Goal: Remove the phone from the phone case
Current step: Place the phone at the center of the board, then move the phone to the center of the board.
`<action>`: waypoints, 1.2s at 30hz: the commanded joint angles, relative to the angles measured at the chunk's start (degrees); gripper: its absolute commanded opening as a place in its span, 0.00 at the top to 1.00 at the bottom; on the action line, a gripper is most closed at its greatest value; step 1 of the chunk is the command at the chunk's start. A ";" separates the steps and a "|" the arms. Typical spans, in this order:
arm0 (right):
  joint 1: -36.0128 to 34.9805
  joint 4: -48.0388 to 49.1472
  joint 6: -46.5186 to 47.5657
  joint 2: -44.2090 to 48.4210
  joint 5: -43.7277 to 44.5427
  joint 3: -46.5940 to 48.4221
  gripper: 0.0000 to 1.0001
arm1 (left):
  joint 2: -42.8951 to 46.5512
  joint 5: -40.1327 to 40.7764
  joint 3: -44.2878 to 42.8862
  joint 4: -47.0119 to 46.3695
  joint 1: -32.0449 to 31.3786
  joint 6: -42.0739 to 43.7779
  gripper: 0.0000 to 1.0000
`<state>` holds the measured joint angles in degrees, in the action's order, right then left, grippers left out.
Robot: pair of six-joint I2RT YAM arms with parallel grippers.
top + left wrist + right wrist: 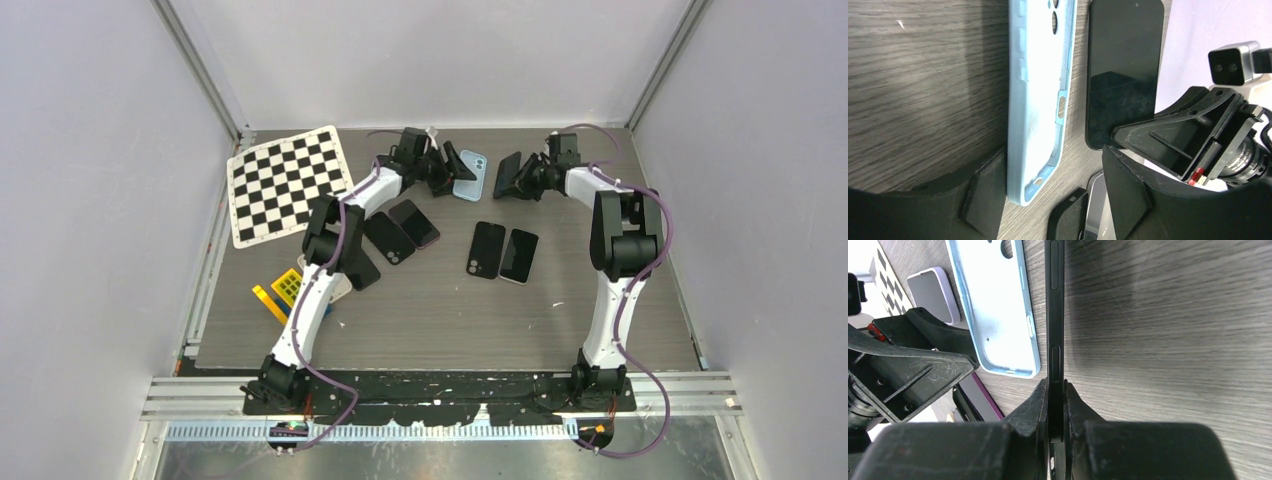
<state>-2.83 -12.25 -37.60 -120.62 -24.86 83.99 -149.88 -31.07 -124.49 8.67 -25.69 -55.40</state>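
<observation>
The main separation is judged to be done: the light blue case is seen lying flat and empty on the far middle of the table, its bare inner face turned up, while the black phone is held just to the right of it, apart from it. What is judged to remain is only for the phone to be set down and released. The right gripper is closed tightly across the thickness of the phone at its near end. The left gripper is spread wide around the near end of the case, with nothing clamped; one finger sits just beside the case edge. From the right wrist the phone is shown edge-on, side buttons visible, so its face is not seen; from the left wrist its dark screen is shown instead. Whether the phone touches the table cannot be told. From above are the other phones nearer on the table and the checkerboard at far left shown.
</observation>
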 commanded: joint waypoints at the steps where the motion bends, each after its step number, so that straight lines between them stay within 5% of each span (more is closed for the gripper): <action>1: -0.40 -3.86 2.65 -0.39 -3.27 2.26 0.85 | 0.50 3.57 -0.78 10.33 0.13 5.47 0.31; 5: -0.55 -7.47 4.16 -0.45 -1.57 2.56 0.74 | 1.07 6.61 -2.03 15.91 -0.71 8.42 0.27; 8: -0.60 -11.94 5.53 -0.03 1.72 3.07 0.62 | 2.25 11.59 -1.87 20.09 -2.24 11.78 0.05; 19: -0.59 -18.37 10.01 0.45 13.99 6.85 0.28 | 5.60 18.09 -0.89 23.32 -4.28 16.98 0.04; 23: -0.57 -18.20 10.49 -3.23 15.21 10.84 0.29 | 8.54 18.51 1.52 23.03 -4.28 17.87 0.03; 27: -0.60 -15.85 11.58 -7.23 14.36 14.01 0.40 | 12.45 19.33 4.05 23.04 -4.19 19.63 0.01; 31: -0.60 -13.78 13.86 -9.78 8.36 16.50 0.53 | 17.69 19.94 7.68 22.71 -3.72 21.53 0.00; 36: -0.61 -11.50 17.67 -10.93 0.40 18.93 0.53 | 26.41 18.81 16.88 19.04 -1.98 20.84 0.00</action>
<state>-3.25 -25.69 -24.51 -129.29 -17.37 99.53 -133.34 -12.51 -111.92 29.91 -29.43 -35.66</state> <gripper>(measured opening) 0.469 0.994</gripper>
